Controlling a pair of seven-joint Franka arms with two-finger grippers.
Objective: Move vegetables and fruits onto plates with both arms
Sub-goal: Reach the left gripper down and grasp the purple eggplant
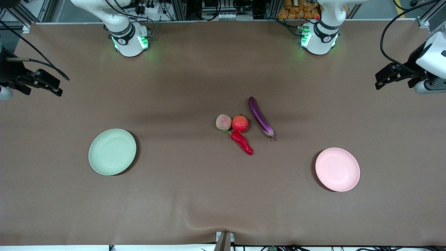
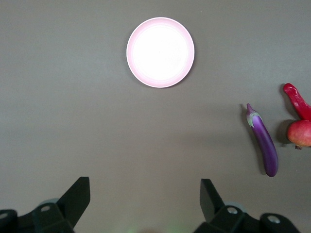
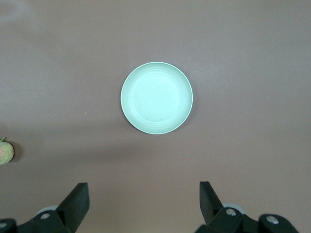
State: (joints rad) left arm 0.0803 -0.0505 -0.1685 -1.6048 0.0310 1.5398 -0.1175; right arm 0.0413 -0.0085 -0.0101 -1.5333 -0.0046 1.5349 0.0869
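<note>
A purple eggplant (image 1: 260, 118), a red chili (image 1: 242, 141), a round red fruit (image 1: 240, 123) and a pale yellow-green fruit (image 1: 223, 122) lie close together mid-table. The pale green plate (image 1: 112, 151) lies empty toward the right arm's end, the pale pink plate (image 1: 337, 169) empty toward the left arm's end. My left gripper (image 1: 379, 80) hangs open and empty high over its end of the table. Its wrist view shows its open gripper (image 2: 146, 187), the pink plate (image 2: 160, 52), eggplant (image 2: 264, 141), chili (image 2: 297, 101) and red fruit (image 2: 301, 133). My right gripper (image 1: 57, 89) hangs open over its end. Its wrist view shows its open gripper (image 3: 144, 190), the green plate (image 3: 156, 97) and the pale fruit (image 3: 4, 152).
A brown cloth (image 1: 181, 195) covers the whole table. The two arm bases (image 1: 129, 38) (image 1: 318, 38) stand at the table's edge farthest from the front camera. A small metal clamp (image 1: 224, 240) sits at the nearest edge.
</note>
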